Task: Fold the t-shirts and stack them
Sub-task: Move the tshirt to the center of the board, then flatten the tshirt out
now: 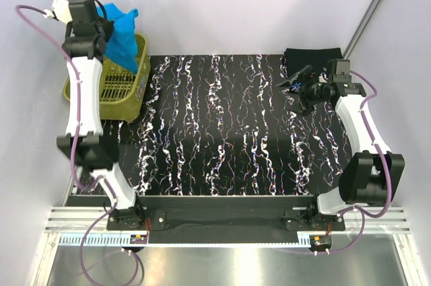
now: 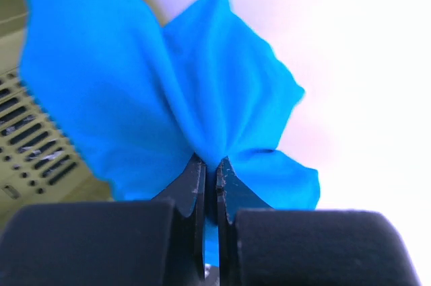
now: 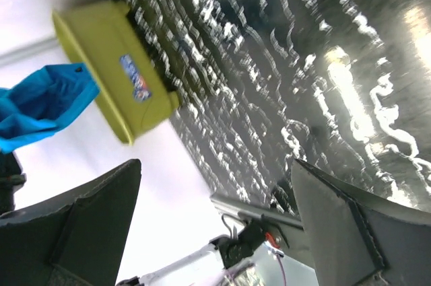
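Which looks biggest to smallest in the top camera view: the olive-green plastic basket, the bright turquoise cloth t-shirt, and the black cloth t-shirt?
1. Olive-green plastic basket: largest.
2-3. Black cloth t-shirt and bright turquoise cloth t-shirt: too close to rank; the turquoise one is bunched, lifted nearer the camera.

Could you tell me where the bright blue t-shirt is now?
Top view, far left: the bright blue cloth t-shirt hangs from the left gripper above the olive-green plastic basket.
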### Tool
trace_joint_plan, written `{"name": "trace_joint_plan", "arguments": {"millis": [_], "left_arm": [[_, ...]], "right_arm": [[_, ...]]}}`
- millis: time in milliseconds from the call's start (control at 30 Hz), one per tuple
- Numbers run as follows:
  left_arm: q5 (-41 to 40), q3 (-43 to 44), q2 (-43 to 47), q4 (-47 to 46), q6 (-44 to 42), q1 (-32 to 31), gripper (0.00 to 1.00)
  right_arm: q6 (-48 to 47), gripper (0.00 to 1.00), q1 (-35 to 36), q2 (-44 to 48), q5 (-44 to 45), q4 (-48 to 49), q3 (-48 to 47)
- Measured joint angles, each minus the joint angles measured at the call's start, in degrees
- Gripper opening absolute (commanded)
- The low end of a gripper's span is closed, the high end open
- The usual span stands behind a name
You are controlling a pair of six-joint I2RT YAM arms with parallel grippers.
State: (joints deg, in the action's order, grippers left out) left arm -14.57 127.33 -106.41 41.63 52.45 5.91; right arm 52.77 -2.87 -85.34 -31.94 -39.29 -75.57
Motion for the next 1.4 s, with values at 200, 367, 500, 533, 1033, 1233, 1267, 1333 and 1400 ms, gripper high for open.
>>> {"name": "trace_joint_plan", "arguments": {"millis": [200,367,500,533,1033,1233,1267,1333,1400], "left_arm": [[-0.42,-13.22,16.39,-1.55,-2.73,-10.78,0.00],[-1.57,-26.05,22.82,-1.55,-7.30,-26.12,0.00],[1.46,-35.93,22.53,-2.29,-13.38,-35.30,0.12],[3.58,-38.10,21.97,-2.51,-15.06,-36.76,0.18],[18.23,-63.08,29.20,-4.24,-26.60,-36.83,0.59],[29.29,-60.19,17.55,-8.07,-27.58,-32.28,0.60],[30.47,-59.78,14.99,-8.74,-27.56,-32.37,0.60],[32.24,-59.69,11.56,-9.11,-27.50,-32.54,0.60],[33.35,-59.69,10.49,-8.61,-27.50,-32.59,0.59]], "right_arm": [[0.04,1.00,0.98,3.52,-4.79,2.12,4.50],[-0.09,0.99,1.20,8.83,-5.73,2.67,8.50],[-1.92,1.00,2.16,12.79,-5.66,2.89,11.98],[-2.95,1.00,2.64,13.33,-5.44,2.78,12.68],[-19.21,0.63,17.62,0.79,-2.14,2.84,17.55],[-22.97,0.67,17.99,-15.45,-2.08,5.42,8.31],[-23.76,0.67,17.97,-17.90,-2.14,5.81,6.27],[-25.18,0.66,17.97,-22.14,-2.10,7.19,2.89],[-26.75,0.65,17.97,-24.57,-1.97,8.00,1.20]]}}
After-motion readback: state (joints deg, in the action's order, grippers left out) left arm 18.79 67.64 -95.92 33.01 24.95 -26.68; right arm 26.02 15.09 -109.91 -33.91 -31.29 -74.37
